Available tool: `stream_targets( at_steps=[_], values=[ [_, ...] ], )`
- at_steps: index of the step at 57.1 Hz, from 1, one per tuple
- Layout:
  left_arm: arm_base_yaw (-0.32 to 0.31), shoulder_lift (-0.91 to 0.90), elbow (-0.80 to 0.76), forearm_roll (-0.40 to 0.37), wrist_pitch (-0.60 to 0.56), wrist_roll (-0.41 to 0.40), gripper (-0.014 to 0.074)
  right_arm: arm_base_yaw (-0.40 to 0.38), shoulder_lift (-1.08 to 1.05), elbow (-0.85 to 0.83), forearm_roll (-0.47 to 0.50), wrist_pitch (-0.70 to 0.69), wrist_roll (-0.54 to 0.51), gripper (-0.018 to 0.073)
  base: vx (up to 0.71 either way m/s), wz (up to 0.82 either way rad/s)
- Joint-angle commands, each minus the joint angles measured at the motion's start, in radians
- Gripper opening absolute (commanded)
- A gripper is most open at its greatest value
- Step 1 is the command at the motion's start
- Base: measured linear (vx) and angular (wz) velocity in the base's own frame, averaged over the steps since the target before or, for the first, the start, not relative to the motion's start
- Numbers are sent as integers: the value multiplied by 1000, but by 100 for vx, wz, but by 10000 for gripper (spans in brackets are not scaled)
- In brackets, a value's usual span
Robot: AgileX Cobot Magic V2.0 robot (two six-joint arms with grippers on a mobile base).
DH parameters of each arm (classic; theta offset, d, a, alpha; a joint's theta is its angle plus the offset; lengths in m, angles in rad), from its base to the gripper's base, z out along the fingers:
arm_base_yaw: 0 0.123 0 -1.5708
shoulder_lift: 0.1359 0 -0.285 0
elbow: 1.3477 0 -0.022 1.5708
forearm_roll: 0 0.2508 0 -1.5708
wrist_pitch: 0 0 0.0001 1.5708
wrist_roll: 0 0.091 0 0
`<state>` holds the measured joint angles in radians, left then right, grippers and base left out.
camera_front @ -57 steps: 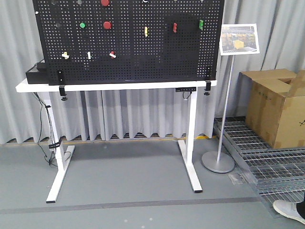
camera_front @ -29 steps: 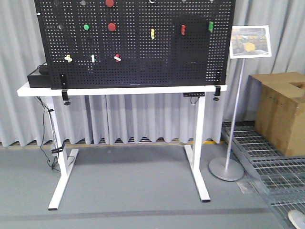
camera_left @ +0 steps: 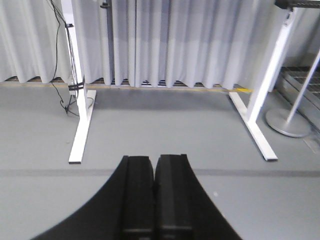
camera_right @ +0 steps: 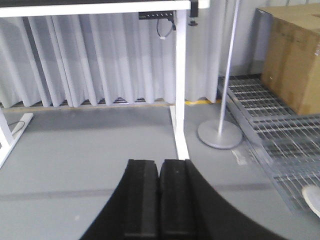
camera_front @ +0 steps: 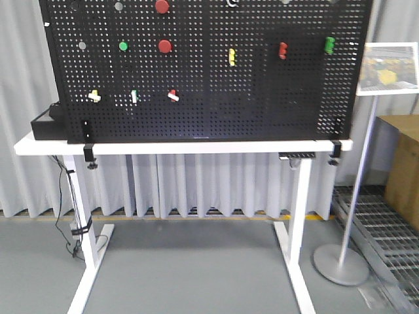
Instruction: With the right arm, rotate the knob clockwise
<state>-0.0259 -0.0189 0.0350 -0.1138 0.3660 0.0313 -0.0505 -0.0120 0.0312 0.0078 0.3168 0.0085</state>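
A black pegboard (camera_front: 209, 111) stands on a white table (camera_front: 183, 146) in the front view. A small silver ring (camera_front: 232, 2) at the board's top edge, cut off by the frame, may be the knob; I cannot tell for sure. Two red buttons (camera_front: 165, 46), a green button (camera_front: 123, 46) and a yellow toggle (camera_front: 231, 57) sit lower. My right gripper (camera_right: 160, 162) is shut and empty, pointing at the grey floor by the table's right leg (camera_right: 180, 90). My left gripper (camera_left: 154, 159) is shut and empty over the floor. Neither arm shows in the front view.
A sign stand (camera_front: 340, 261) is right of the table, also in the right wrist view (camera_right: 218, 135). A cardboard box (camera_right: 292, 55) sits on metal grating (camera_right: 280, 145). A white shoe (camera_right: 312, 197) is at the far right. A black box (camera_front: 46, 123) lies on the table's left end.
The front view has drawn closer to the board; the pegboard and table look larger and the sign stand and cardboard box have slid right.
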Motion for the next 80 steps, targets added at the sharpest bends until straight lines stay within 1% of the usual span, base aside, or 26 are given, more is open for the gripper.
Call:
stream_targets(
  at_steps=[1, 29, 80],
  values=[
    [2, -11, 10, -4, -74, -5, -6, 0, -10, 6, -8, -82, -2, -9, 48, 9],
    [2, -11, 10, -4, -75, -5, -6, 0, -10, 6, -8, -82, -2, -9, 46, 7],
    [2, -11, 10, -4, -75, -5, -6, 0, -10, 6, -8, -82, -2, -9, 40, -2]
  ],
)
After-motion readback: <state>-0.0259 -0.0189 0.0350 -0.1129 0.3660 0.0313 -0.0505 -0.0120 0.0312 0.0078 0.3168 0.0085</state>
